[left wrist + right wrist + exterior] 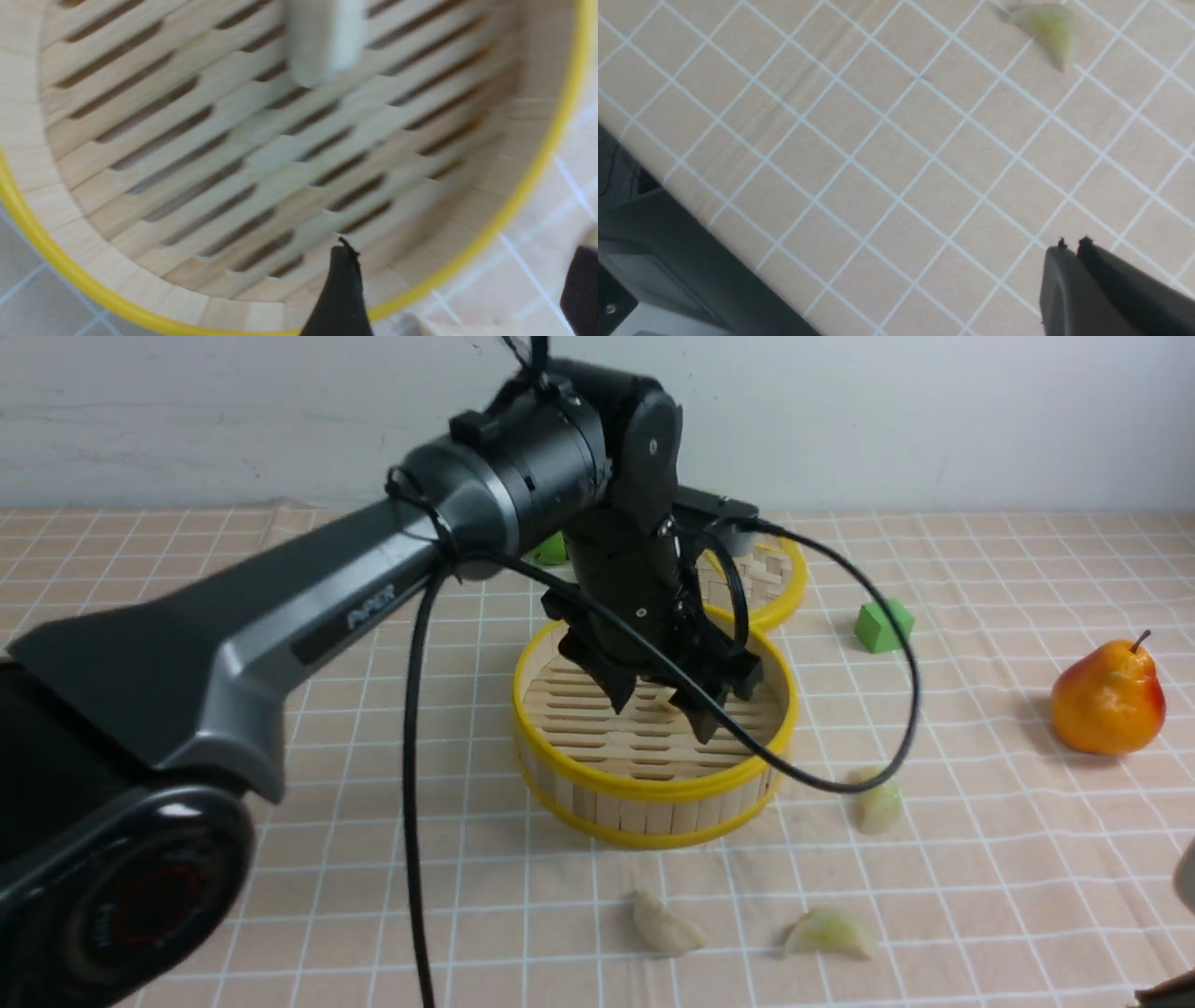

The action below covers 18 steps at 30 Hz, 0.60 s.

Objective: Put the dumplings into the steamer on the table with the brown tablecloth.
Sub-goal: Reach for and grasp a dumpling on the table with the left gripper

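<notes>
The steamer (653, 784) stands mid-table on the brown tablecloth (980, 859). My left gripper (663, 709) hangs well above its slatted floor, open and with nothing between its fingers. In the left wrist view the left gripper (460, 280) is spread wide over the steamer's yellow rim (528, 186), and a blurred cream dumpling (324, 42) is inside on the slats. Three dumplings lie on the cloth: a cream one (665, 924), a pale green one (831, 933) and another (879, 803) by the steamer. My right gripper (1071, 245) is shut and empty above the cloth, apart from a pale green dumpling (1048, 30).
A flat woven lid (770, 579) lies behind the steamer. A green block (882, 625) and an orange-yellow pear (1108, 698) sit to the right. The left arm's black cable (896, 709) loops out over the cloth. The table's near edge (691, 205) shows in the right wrist view.
</notes>
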Each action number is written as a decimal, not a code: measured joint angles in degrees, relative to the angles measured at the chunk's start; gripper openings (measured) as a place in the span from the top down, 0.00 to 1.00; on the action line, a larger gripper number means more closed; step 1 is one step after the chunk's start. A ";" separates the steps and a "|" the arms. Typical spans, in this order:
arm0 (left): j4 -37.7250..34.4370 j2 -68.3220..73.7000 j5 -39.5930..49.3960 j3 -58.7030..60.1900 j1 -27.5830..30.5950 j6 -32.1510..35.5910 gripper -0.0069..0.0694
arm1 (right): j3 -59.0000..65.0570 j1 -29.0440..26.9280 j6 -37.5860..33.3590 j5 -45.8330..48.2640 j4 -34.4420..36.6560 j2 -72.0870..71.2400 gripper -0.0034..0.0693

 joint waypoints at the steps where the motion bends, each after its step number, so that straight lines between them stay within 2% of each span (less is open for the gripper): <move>1: -1.73 -2.09 0.14 1.66 -0.70 3.57 0.19 | 0.00 0.00 1.26 -0.25 -1.35 -1.19 0.91; 9: -4.44 -9.56 0.78 15.91 -7.68 29.02 0.30 | 0.00 0.00 4.30 -0.25 -4.24 -7.29 0.90; 11: -4.38 -9.20 0.78 18.47 -7.93 31.58 0.31 | 0.00 0.00 4.34 -0.18 -4.24 -8.35 0.90; 18: -0.69 -6.43 0.02 22.07 -7.80 33.44 0.32 | 0.00 0.00 4.34 -0.02 -4.25 -10.21 0.90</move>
